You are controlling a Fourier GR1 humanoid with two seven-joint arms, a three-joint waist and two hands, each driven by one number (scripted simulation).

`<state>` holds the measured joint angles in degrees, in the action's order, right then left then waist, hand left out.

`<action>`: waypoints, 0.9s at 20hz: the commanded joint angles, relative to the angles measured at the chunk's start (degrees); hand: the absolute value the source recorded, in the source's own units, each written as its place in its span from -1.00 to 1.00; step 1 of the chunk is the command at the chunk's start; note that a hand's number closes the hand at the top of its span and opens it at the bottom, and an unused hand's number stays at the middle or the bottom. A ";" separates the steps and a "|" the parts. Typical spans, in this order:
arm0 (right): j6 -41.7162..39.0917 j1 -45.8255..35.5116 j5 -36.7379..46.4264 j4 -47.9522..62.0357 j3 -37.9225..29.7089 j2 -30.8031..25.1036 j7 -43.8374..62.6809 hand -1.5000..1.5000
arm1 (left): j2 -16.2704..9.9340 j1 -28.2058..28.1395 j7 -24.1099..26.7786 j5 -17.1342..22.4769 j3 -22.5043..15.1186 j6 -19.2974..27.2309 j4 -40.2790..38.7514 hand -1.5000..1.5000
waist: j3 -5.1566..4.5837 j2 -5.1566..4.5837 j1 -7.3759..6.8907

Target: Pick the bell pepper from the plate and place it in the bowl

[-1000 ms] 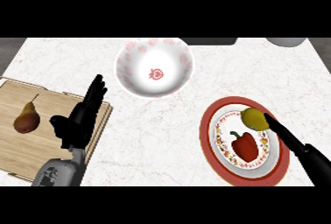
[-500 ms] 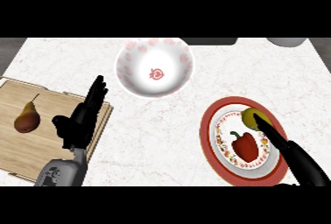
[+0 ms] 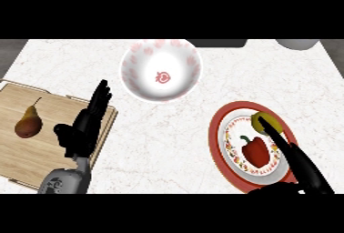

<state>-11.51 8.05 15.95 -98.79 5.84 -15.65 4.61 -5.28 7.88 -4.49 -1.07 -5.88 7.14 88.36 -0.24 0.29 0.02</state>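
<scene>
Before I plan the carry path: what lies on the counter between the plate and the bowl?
Head view: only bare counter lies between the plate and the bowl; nothing stands there.

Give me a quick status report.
Right hand open over plate, beside bell pepper. Left hand open, resting. Pepper not gripped. Bowl unobstructed.

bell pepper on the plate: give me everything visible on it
The bell pepper is red and glossy with a short dark green stem at its upper left. It lies on the inner face of the red-rimmed plate, just below a yellow fruit. The right hand stretches alongside its right edge with straight fingers, not curled round it.
</scene>
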 commanded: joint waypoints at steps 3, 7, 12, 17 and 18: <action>0.77 -2.99 6.91 3.37 0.06 -1.16 2.81 -1.00 | 0.07 1.27 2.01 0.54 1.67 -1.59 -3.98 0.00 | 0.23 -0.33 0.00; -0.91 -7.97 7.62 7.34 0.72 0.54 4.41 -1.00 | -2.05 0.57 -2.57 1.53 2.98 -3.12 1.45 0.00 | 0.24 -0.30 -0.27; -2.90 -5.38 9.93 10.95 2.76 -2.80 -7.33 1.00 | -0.99 3.27 -2.19 1.72 3.52 -2.94 -0.99 0.00 | 0.26 -0.40 -0.15; 0.78 -4.12 16.70 10.83 7.81 -0.87 -11.54 1.00 | -0.59 4.83 -2.70 1.30 4.51 -2.23 -1.78 0.00 | 0.25 -0.32 0.03; -0.89 -4.21 15.12 11.41 5.72 -2.07 -12.42 1.00 | -0.46 0.98 0.36 0.64 2.98 -3.39 -0.80 0.00 | 0.25 -0.29 -0.05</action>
<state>-11.96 3.55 29.52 -91.02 10.91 -17.31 -4.29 -5.31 9.37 -4.98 -0.74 -3.39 4.93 87.51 -0.67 0.66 0.15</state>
